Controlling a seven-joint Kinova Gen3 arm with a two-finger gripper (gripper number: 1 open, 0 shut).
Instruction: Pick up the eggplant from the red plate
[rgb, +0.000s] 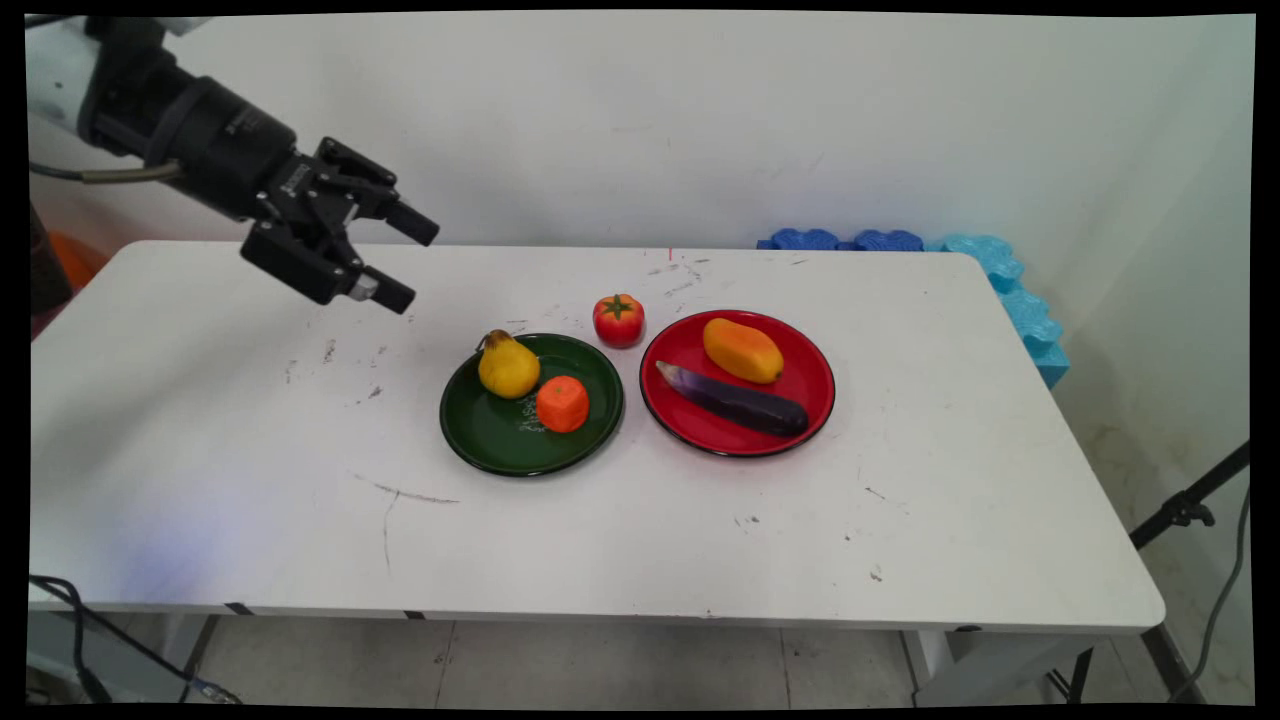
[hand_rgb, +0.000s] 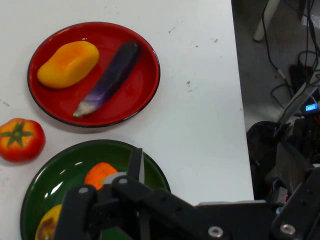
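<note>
hovering hand (rgb: 405, 262), spread and empty, well left of green plate (rgb: 500, 450).
risk: pear (rgb: 508, 366) at rim may roll if knocked.

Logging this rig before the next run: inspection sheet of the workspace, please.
Surface: white table, scuffed and marked.
Things: green plate holds a yellow pear and an orange; red plate holds a mango and an eggplant; tomato on the table behind the plates.
Clutter: nothing seen.
Gripper: gripper open, empty, raised left of the green plate.
Cables: black cable at the near left corner.
Surroundings: blue foam pieces at the far right edge; black stand at right.
</note>
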